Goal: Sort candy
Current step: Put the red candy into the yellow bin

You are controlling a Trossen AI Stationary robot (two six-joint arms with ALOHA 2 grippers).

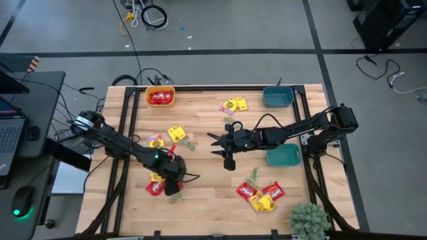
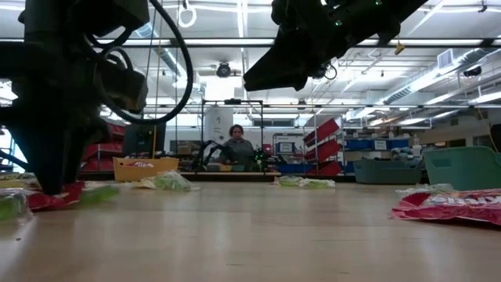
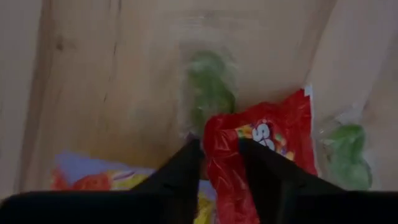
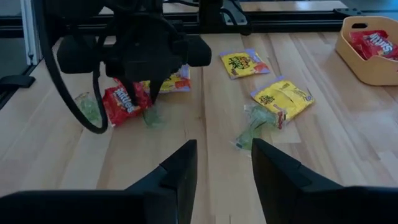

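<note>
Candy lies scattered over the wooden surface (image 1: pixel 213 193), and the orange bowl (image 1: pixel 160 97) at the far edge serves as the reference point. That bowl already holds red packets, which suggests red is being collected there.

Left claw (image 3: pixel 219 163) is down at the surface, well toward the near edge from the orange bowl, with its fingers straddling a red packet (image 3: pixel 261 149). The wrist view shows the crumpled wrapper rising between the two fingers, and the claw is still closing on it. The packet's far end looks to be resting on the wood, so it does not appear lifted. Pale green packets (image 3: pixel 211 87) lie just beside it, and a yellow packet (image 3: pixel 112 180) sits partly under the claw; the narrow pinch on the red wrapper's edge seems chosen to avoid dragging these neighbours along.

Right claw (image 4: pixel 222 163) hovers above the middle of the surface, well to the side of the orange bowl, fingers parted and holding nothing. It points toward a green packet (image 4: pixel 255 127) and a yellow one (image 4: pixel 283 96).

Two teal bowls (image 1: pixel 278 97) stand on the right arm's side, far across from the orange bowl, within that arm's reach. More red and yellow packets (image 1: pixel 260 195) wait near the front edge.
</note>
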